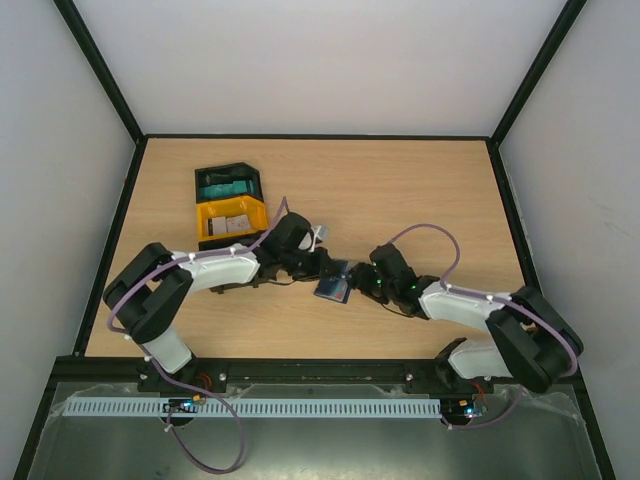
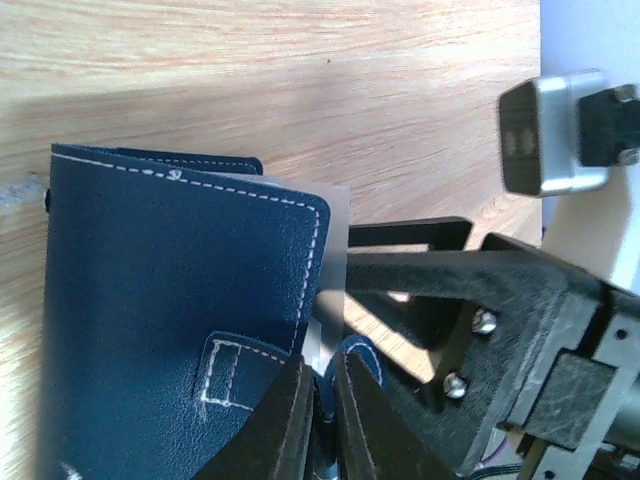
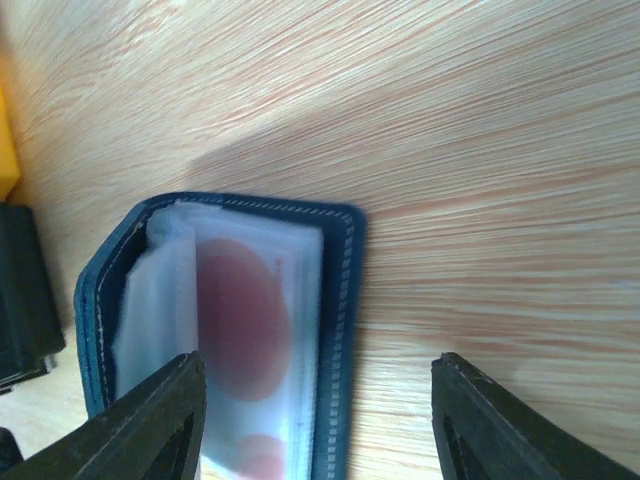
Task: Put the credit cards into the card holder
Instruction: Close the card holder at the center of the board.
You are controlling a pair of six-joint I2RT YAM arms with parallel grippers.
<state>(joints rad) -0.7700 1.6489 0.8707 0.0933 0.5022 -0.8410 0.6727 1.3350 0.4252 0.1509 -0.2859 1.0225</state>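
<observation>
The navy card holder (image 1: 333, 284) lies at mid-table between both grippers. In the left wrist view its stitched outer cover (image 2: 170, 300) fills the left, and my left gripper (image 2: 326, 400) is shut on its rounded clasp tab (image 2: 360, 365). In the right wrist view the card holder (image 3: 340, 300) lies open, showing clear sleeves with a red-and-white credit card (image 3: 240, 320) inside. My right gripper (image 3: 320, 410) is open, its left finger (image 3: 150, 425) over the sleeves and its right finger over bare table. More whitish credit cards (image 1: 232, 224) lie in the yellow tray.
A yellow tray (image 1: 205, 228) and a black tray (image 1: 228, 182) behind it stand at the back left. The yellow tray's edge (image 3: 6, 150) and a black object (image 3: 25, 290) show at the left of the right wrist view. The table has a dark raised rim.
</observation>
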